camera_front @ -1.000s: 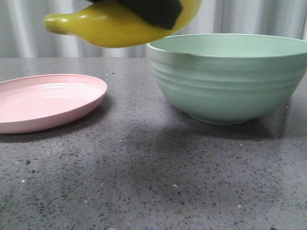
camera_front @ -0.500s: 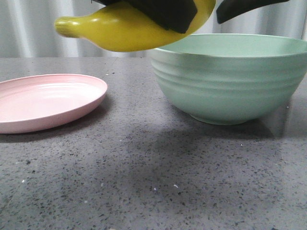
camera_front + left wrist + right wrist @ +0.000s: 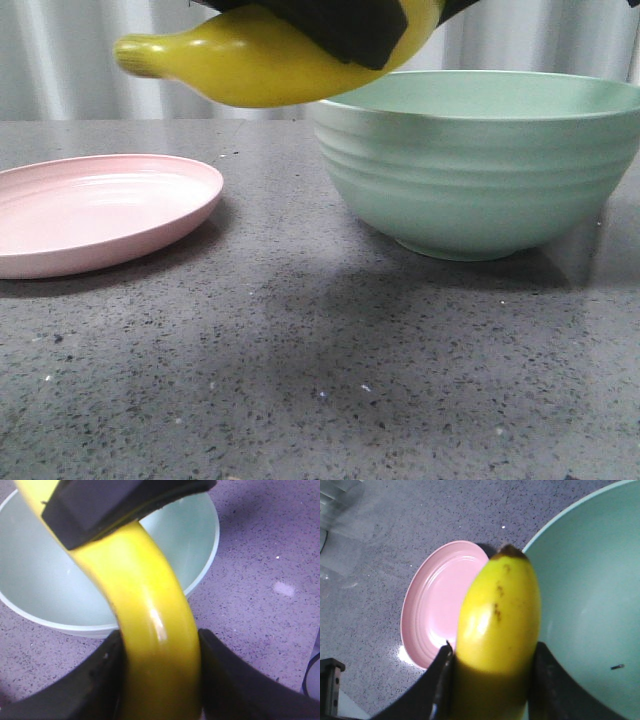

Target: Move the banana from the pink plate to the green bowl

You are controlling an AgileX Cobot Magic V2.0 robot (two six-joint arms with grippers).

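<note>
The yellow banana hangs in the air above the table, over the gap between the pink plate and the near left rim of the green bowl. My left gripper is shut on the banana, with the bowl beyond it. My right gripper is also shut on the banana, whose dark end points between the plate and the bowl. A black finger covers the banana's top in the front view. The plate and bowl hold nothing.
The dark speckled tabletop runs from the plate and bowl to the front edge. A pale curtain hangs behind the table. A small dark speck lies inside the bowl.
The banana has shifted a little to the right over the second and has held still for the last half second. A dark arm part at the top right has moved up.
</note>
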